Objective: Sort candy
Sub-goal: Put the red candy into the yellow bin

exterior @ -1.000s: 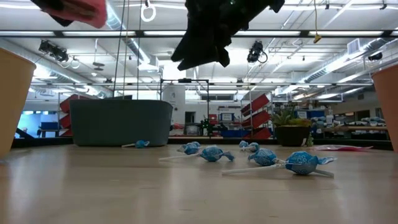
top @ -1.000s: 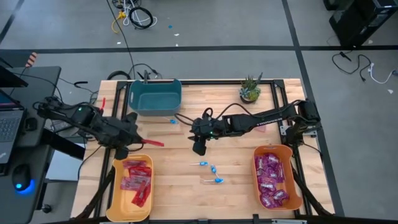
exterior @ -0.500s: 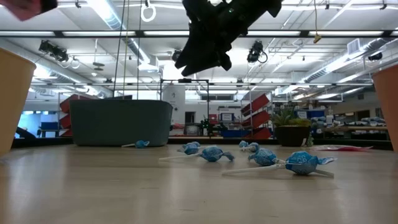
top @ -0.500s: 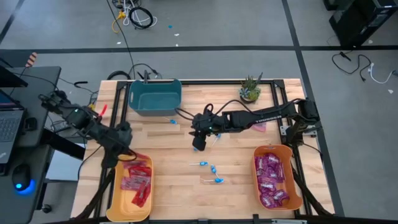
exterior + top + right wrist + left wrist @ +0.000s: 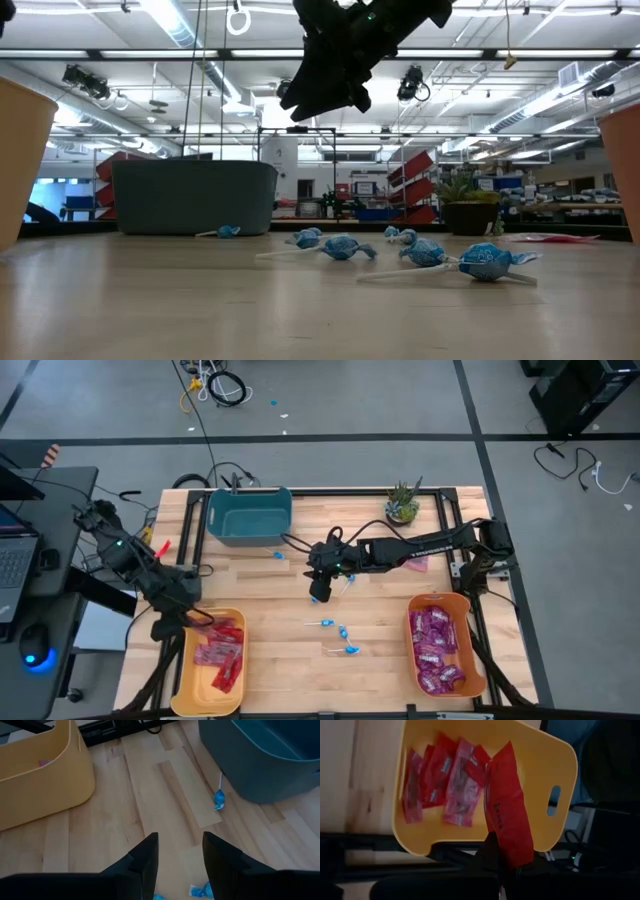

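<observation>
left pincer (image 5: 506, 862) | grips red packet (image 5: 506, 815) | above yellow bin (image 5: 560, 765)

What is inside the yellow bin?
The yellow bin holds flat red candy packets in a loose overlapping pile. The left gripper is above its top edge, shut on another red packet. Anything lying beneath the pile is covered.

Lollipops (image 5: 342, 632) lie between 2 side bins (image 5: 190, 690), packets inside
</observation>
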